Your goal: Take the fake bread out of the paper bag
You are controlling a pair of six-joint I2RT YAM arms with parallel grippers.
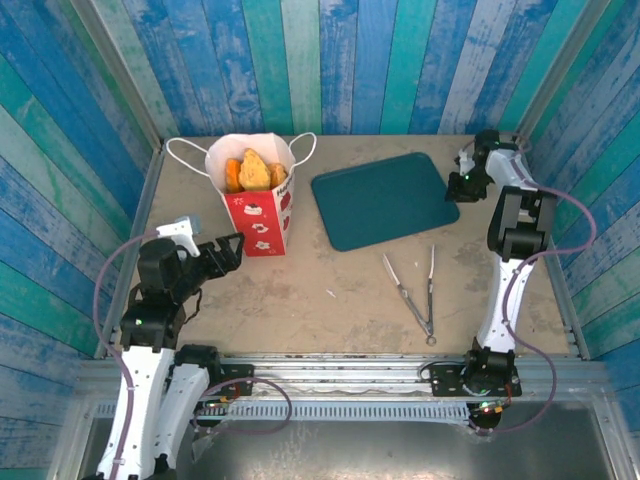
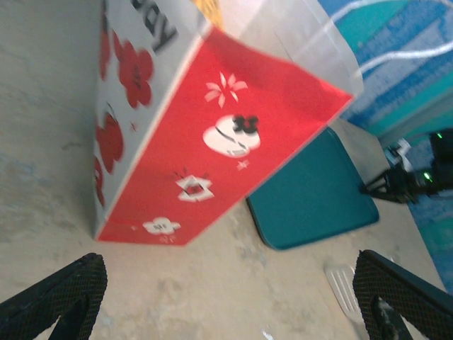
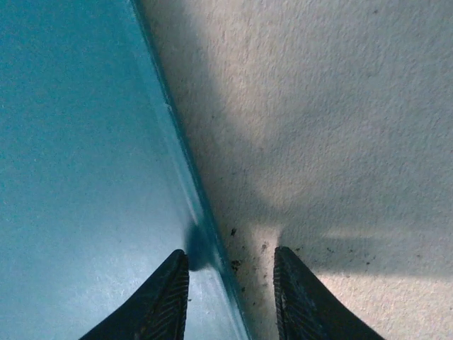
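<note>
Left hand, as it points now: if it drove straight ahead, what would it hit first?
Most likely the paper bag. Its red printed side stands straight ahead of the open left hand, with some bare table between them. The teal tray lies right of that line. Depth is hard to judge.

The bread [image 1: 255, 170] sits in the bag [image 1: 262, 222] just beyond my left hand [image 1: 232, 248]; the tray [image 1: 384, 198] lies right of it, tongs [image 1: 415, 290] before the tray.

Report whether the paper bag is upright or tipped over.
Upright: the paper bag stands on its base, mouth open upward, with the fake bread heaped inside.
</note>
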